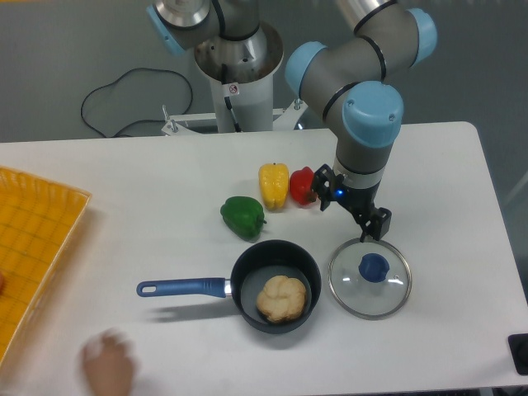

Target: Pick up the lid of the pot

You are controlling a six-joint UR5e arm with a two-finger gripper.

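White tabletop (148, 206), right of frame: my claw (351, 218), fingers spread wide, hangs near the pot lid (350, 290), blue knob (374, 267) ungripped; approach seems well along, grasp and lift remain.

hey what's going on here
A robot arm has its open gripper above the table, near the glass lid with the blue knob that it is meant to pick up. It isn't holding anything, and the lid lies on the table beside the dark pan, which has a tan lump in it. At the picture's bottom edge there's also a blurred hand, not touching the pan or the lid.
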